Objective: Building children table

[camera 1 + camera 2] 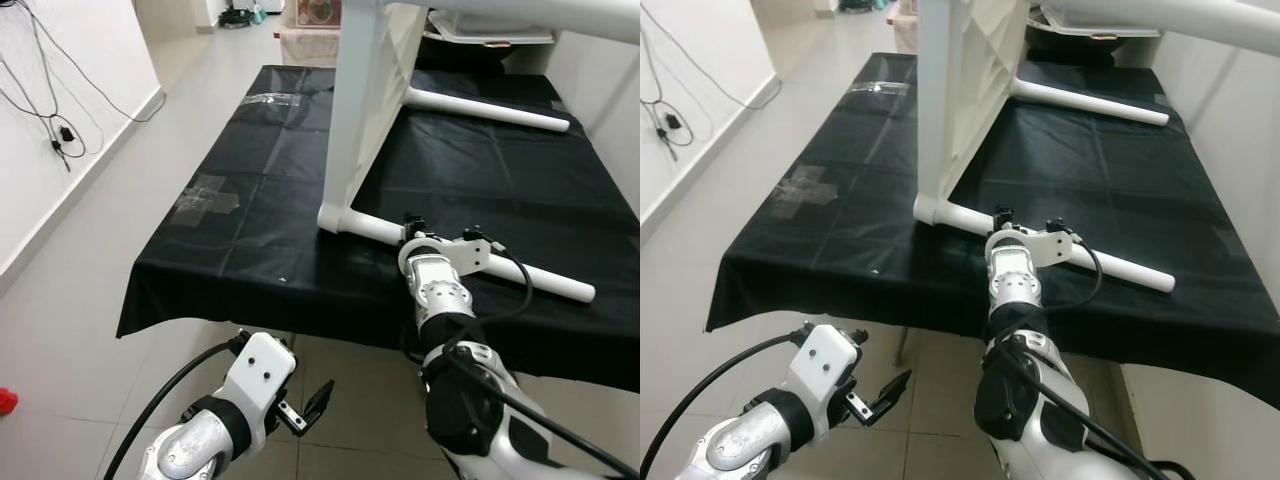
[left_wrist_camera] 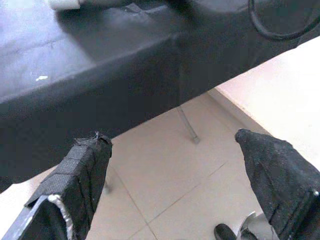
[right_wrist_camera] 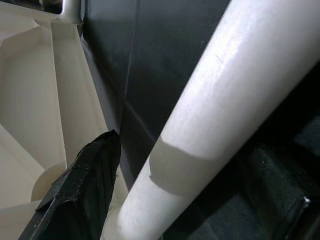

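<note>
Left tool (image 1: 312, 405) hangs at about the height of the cloth surface, just in front of the counter's near edge, its two black fingers (image 2: 80, 180) spread well apart with nothing between them; the wrist view looks past them at the hanging cloth edge and a thin metal leg (image 2: 186, 125) of the counter.

Black cloth (image 1: 250, 200) covers the counter, with patches of clear tape (image 1: 208, 195) toward its left edge and another near the far left corner. At the middle of the counter the white children's table top (image 1: 365, 110) stands on its edge, rising out of frame. From its lower corner a white round leg (image 1: 545, 278) runs along the cloth toward the right, close to the near edge. A second white leg (image 1: 490, 108) lies farther back, toward the far right corner.

Right tool (image 1: 440, 237) reaches over the near edge and sits at the near leg, just right of where it meets the table top. In the wrist view one black finger (image 3: 85, 185) lies beside the leg (image 3: 220, 100); whether the fingers are clamped on it cannot be told.
</note>
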You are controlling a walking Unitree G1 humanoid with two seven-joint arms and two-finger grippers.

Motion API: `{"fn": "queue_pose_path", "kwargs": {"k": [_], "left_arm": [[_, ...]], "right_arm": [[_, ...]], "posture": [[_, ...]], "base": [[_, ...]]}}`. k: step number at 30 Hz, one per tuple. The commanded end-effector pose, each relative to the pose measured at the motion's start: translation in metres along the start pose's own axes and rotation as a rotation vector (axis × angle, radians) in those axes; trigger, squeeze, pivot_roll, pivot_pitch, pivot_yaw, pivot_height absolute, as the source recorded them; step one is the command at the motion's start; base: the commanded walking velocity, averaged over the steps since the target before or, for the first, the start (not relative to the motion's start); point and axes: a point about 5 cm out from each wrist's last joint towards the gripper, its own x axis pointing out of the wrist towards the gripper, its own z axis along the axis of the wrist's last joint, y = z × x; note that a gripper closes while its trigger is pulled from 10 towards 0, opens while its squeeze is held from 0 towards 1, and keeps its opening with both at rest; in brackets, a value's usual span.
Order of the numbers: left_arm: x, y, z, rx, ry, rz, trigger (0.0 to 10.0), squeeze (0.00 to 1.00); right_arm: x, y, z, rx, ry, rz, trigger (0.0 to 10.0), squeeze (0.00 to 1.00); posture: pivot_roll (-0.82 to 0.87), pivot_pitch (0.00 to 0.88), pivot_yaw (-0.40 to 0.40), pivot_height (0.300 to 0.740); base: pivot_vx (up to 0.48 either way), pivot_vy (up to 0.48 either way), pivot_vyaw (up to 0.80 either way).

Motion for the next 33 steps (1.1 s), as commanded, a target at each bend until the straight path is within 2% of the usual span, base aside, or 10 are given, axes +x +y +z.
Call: {"fn": "queue_pose_path", "kwargs": {"k": [1,6,10,13,18,22,24,25,28,33], "left_arm": [[0.005,-0.001,-0.002,-0.004,0.0,0.001,10.0,0.0],[0.008,-0.001,-0.002,-0.002,-0.008,0.003,10.0,0.0],[0.017,0.0,-0.002,0.007,-0.024,0.004,10.0,0.0],[0.022,0.0,-0.003,0.009,-0.027,0.002,10.0,0.0],[0.03,0.002,-0.004,0.007,-0.044,0.011,10.0,0.0],[0.033,0.003,-0.004,0.006,-0.05,0.022,10.0,0.0],[0.035,0.005,-0.005,0.002,-0.056,0.036,10.0,0.0],[0.035,0.005,-0.005,0.002,-0.056,0.036,10.0,0.0],[0.04,0.007,-0.007,-0.014,-0.054,0.05,10.0,0.0],[0.044,0.008,-0.008,-0.018,-0.059,0.05,10.0,0.0]], "right_arm": [[-0.004,-0.03,0.004,0.039,-0.018,-0.136,10.0,0.0],[-0.013,-0.036,0.017,0.076,-0.079,-0.16,10.0,0.0],[-0.042,-0.041,0.047,0.144,-0.212,-0.181,10.0,0.0],[-0.055,-0.04,0.05,0.084,-0.217,-0.155,10.0,0.0],[-0.084,-0.032,0.037,-0.336,-0.171,0.034,10.0,0.0],[-0.093,-0.032,0.033,-0.531,-0.188,0.116,10.0,0.0],[-0.104,-0.032,0.031,-0.806,-0.234,0.213,10.0,0.0],[-0.104,-0.032,0.031,-0.806,-0.234,0.213,10.0,0.0],[-0.119,-0.034,0.023,-1.187,-0.301,0.366,10.0,0.0],[-0.127,-0.042,0.02,-1.336,-0.305,0.411,10.0,0.0]], "posture": [[0.25,0.079,-0.016,0.74],[0.24,0.072,-0.018,0.74],[0.22,0.039,-0.017,0.74],[0.21,0.015,-0.018,0.74],[0.2,0.0,-0.028,0.74],[0.19,0.0,-0.029,0.74],[0.19,0.0,-0.031,0.74],[0.19,0.0,-0.031,0.74],[0.17,0.0,-0.027,0.74],[0.17,0.0,-0.028,0.74]], "base": [[0.0,0.0,0.0],[0.0,0.0,0.0],[0.0,0.0,0.0],[0.0,0.0,0.0],[0.0,0.0,0.0],[0.0,0.0,0.0],[0.0,0.0,0.0],[0.0,0.0,0.0],[0.0,0.0,0.0],[0.0,0.0,0.0]]}}
